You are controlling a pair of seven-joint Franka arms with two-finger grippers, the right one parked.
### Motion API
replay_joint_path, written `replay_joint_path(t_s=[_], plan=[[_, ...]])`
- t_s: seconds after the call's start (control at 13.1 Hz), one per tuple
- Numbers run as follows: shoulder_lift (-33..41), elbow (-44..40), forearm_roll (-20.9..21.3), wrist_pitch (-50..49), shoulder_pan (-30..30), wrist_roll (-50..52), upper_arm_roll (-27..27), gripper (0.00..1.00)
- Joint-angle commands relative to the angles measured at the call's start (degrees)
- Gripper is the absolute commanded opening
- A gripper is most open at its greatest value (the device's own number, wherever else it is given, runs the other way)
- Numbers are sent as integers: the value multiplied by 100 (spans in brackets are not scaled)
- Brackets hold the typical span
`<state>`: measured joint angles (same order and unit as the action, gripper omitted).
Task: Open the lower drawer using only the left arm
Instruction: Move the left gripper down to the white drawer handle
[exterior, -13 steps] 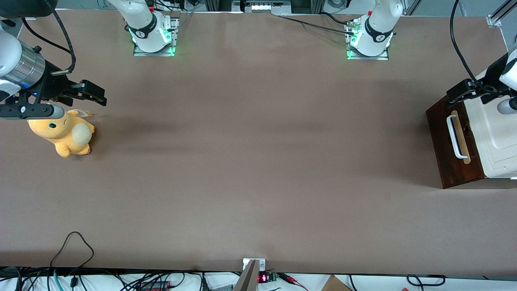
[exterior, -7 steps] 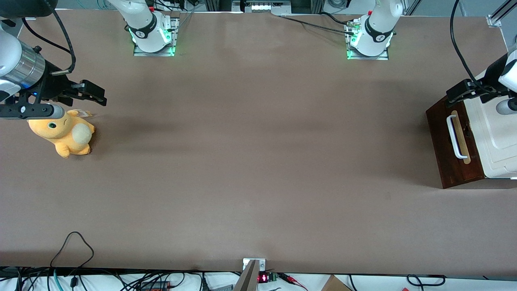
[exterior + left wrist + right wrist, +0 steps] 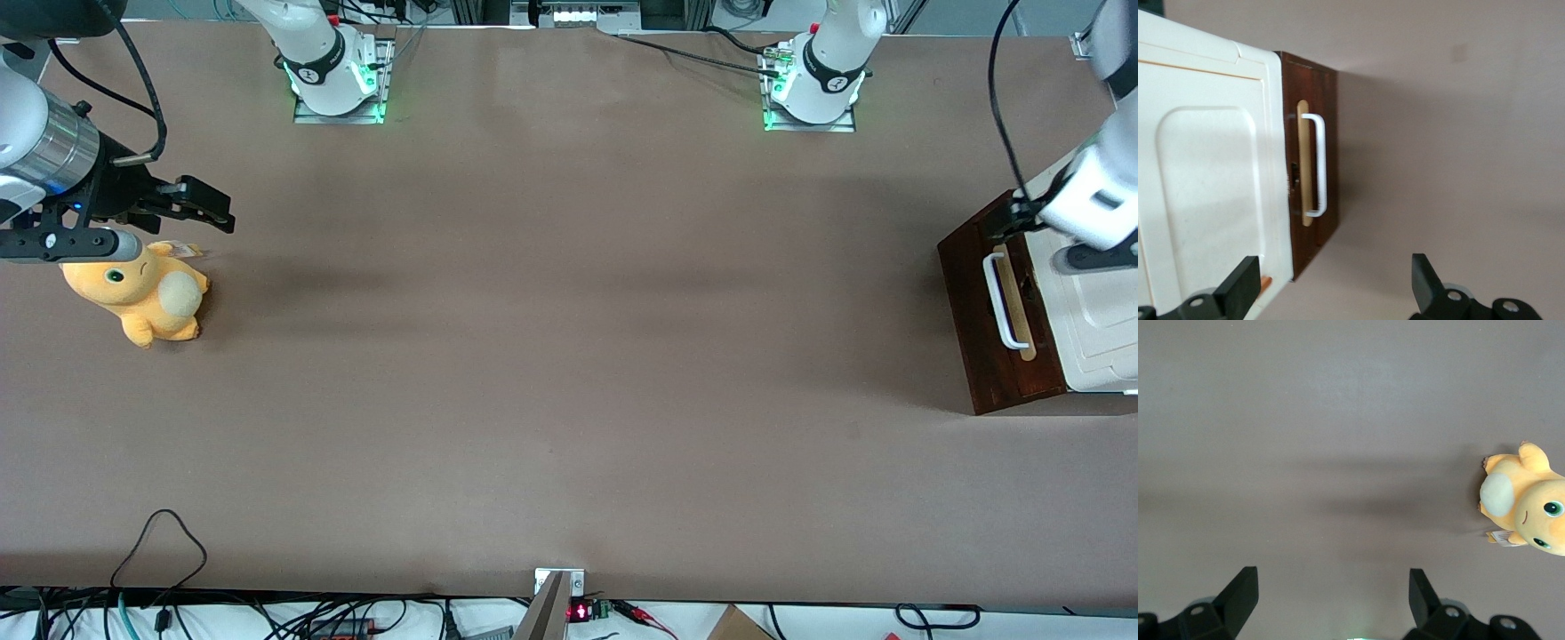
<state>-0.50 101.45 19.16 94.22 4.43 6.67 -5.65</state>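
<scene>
Repositioned since the earlier frame: left arm (image 3: 1089,200) swung above the cabinet, gripper (image 3: 1331,290) lowered.

Nearest the front camera, the dark drawer front (image 3: 987,320) is closed flush, at the working arm's end of the table. Its white handle (image 3: 1317,165) runs lengthwise along the front. Farther off, the gripper hovers over the cream cabinet top (image 3: 1205,173), fingers (image 3: 1241,287) spread wide, clear of the handle. Judgement: descend, straddling the bar crosswise.
</scene>
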Motion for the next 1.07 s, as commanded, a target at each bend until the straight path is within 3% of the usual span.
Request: replay_joint_path(t_s=[0.0, 0.08, 0.23, 0.38, 0.61, 0.99], plan=[[-46, 559, 1058, 185, -118, 752, -311, 100], [-90, 813, 1638, 167, -101, 1314, -566, 100], [-247, 1253, 2414, 150, -66, 2020, -867, 100], [-450, 1613, 3047, 150, -66, 2504, -981, 100], [-660, 2369, 4330, 176, -66, 2874, -1131, 100], [-1495, 2538, 5246, 176, -57, 3919, -1114, 100]])
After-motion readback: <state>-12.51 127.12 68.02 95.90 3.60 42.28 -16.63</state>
